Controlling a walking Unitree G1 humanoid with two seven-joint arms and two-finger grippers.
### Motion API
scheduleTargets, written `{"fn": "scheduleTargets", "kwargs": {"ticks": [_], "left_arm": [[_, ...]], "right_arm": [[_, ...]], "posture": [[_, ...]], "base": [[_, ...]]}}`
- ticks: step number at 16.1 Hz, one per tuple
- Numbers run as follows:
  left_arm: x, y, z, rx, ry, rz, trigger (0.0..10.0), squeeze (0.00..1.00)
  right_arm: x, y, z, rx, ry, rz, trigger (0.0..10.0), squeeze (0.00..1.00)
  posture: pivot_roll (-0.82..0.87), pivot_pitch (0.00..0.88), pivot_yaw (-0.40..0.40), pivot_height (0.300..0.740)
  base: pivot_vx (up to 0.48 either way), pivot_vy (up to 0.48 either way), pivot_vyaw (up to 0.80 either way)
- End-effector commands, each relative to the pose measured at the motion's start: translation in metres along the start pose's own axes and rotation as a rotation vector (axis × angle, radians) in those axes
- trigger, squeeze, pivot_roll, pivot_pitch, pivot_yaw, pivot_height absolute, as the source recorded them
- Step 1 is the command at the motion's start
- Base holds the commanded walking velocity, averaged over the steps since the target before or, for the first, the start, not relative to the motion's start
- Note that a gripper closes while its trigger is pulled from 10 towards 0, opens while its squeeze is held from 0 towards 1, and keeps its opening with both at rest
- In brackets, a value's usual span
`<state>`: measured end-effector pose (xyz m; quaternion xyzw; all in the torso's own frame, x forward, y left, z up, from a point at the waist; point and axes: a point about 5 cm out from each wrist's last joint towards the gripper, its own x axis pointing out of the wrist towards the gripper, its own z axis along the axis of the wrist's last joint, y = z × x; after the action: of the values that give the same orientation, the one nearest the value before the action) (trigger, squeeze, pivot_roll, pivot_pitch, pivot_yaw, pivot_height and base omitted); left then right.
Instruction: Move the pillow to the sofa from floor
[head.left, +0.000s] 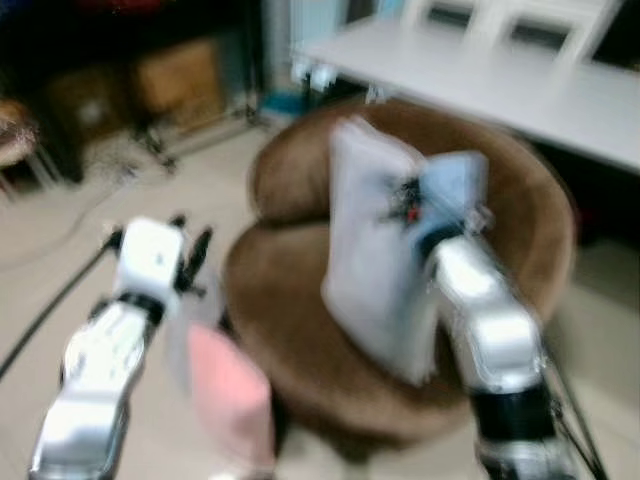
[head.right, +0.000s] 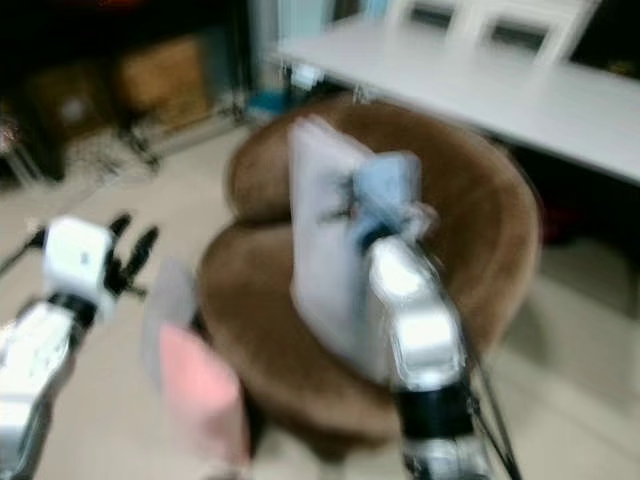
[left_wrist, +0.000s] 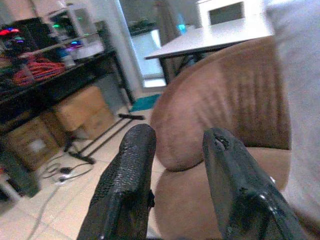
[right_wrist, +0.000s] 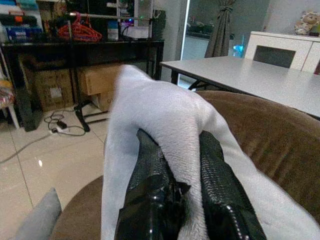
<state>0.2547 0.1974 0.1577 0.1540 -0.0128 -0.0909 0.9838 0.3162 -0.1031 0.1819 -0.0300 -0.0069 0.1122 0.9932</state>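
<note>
Pillow (head.left: 375, 255) pinched by right tool (right_wrist: 182, 172) above brown sofa (head.left: 300, 290).

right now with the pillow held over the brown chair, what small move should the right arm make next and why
Probably lower it a little, then open the claw. The right claw is pinched on the white pillow, which hangs upright above the seat of the brown sofa, so letting go there should set it on the cushion. The left claw is open beside the sofa, holding nothing.
</note>
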Motion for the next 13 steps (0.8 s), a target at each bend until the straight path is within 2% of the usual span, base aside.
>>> {"fn": "scheduleTargets", "kwargs": {"ticks": [1,9,13], "left_arm": [[0.0022,-0.0047,0.0065,0.004,-0.029,-0.021,10.0,0.00],[0.0019,-0.0058,0.0057,0.004,-0.028,-0.022,10.0,0.00],[-0.0001,-0.0076,0.0036,0.008,-0.022,-0.028,10.0,0.00]], "right_arm": [[-0.0011,-0.0121,0.0169,-0.013,-0.088,-0.039,10.0,0.00],[0.0022,-0.0079,0.0243,0.005,-0.098,-0.011,10.0,0.00],[0.0028,-0.0099,0.0231,-0.011,-0.085,-0.007,10.0,0.00]], "posture": [[-0.07,0.000,0.000,0.740],[-0.06,0.000,-0.008,0.740],[-0.06,0.000,-0.017,0.740]], "base": [[0.330,0.000,0.00],[0.321,0.000,0.00],[0.304,0.000,-0.62]]}}
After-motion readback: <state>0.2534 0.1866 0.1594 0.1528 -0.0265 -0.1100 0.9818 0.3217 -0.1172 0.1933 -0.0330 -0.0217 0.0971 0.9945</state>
